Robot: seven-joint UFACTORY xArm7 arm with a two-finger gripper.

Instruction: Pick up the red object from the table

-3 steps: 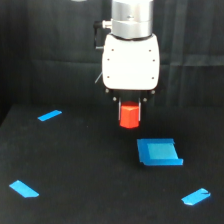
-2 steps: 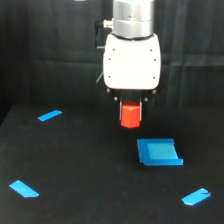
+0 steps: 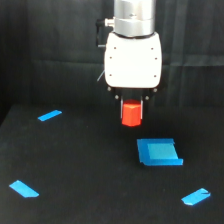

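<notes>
Red object (image 3: 132, 113): small red-orange block, matte, faceted sides, upright. It sits between the two dark fingers (image 3: 121, 108) of the tool (image 3: 132, 111), directly under the white housing of the arm (image 3: 133, 60). The fingers are closed against its two sides, one at the exterior view's left and one at the right; the tool is clamped on the block. The block's lower edge hangs clear of the desk (image 3: 90, 170), with black surface visible beneath it, so it is lifted and not resting.

Arm: white boxy body with small dark screws at its corners, a silver cylindrical section above it running out of the top of the view. A thin cable shows at the housing's edge on the exterior view's left.

Desk: flat matte black. A blue square tray-like piece (image 3: 159, 152) lies below the block and a little toward the exterior view's right, near but apart from it. Three small blue strips lie flat on the desk: one (image 3: 49, 115) at the exterior view's left, well apart from the tool; one (image 3: 23, 188) at the lower left; one (image 3: 196, 196) at the lower right.

Room: black curtain backdrop (image 3: 50, 50) with vertical folds behind the desk.

Writing or labels: none legible at this resolution.
</notes>
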